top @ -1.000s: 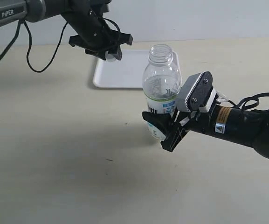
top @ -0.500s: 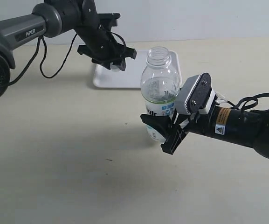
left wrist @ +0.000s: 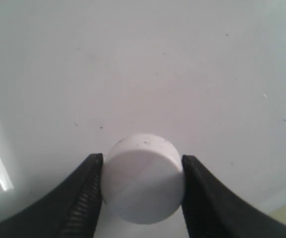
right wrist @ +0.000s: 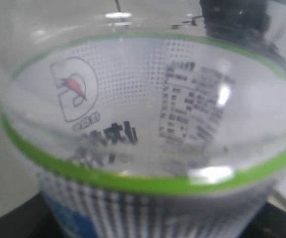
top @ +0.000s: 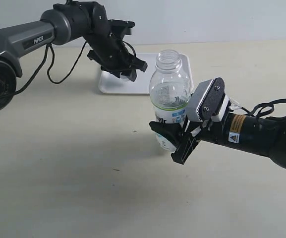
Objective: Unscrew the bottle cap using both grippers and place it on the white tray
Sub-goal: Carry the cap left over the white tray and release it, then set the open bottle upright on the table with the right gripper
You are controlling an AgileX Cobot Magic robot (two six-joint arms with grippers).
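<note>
Swinging rightward and lower since the earlier exterior frames, the left gripper (top: 126, 72) now hangs over the white tray (top: 155, 85) instead of at its far-left rim. More of its grey arm reaches into the picture. Its jaws are clamped on the bottle cap (top: 127, 76), a small pale spot between the black tips. The bottle (top: 170, 91) stands upright on the table (top: 73, 163) just in front of the tray, with its neck bare. The right gripper (top: 170, 142) grips it low down, one finger on each side of the base. Neither bottle nor right gripper has shifted from a second ago.

From the left wrist, the bottle cap (left wrist: 143, 184) sits squeezed between two ribbed black fingers (left wrist: 85, 198). The jaws are part closed to the cap's width. The white tray (left wrist: 157, 69) fills the background. Whether the cap touches the tray I cannot tell.

From the right wrist, the bottle (right wrist: 147, 124) fills the frame, with the green band of its label (right wrist: 133, 181) running across. Dark finger edges (right wrist: 14, 220) press against its sides.
</note>
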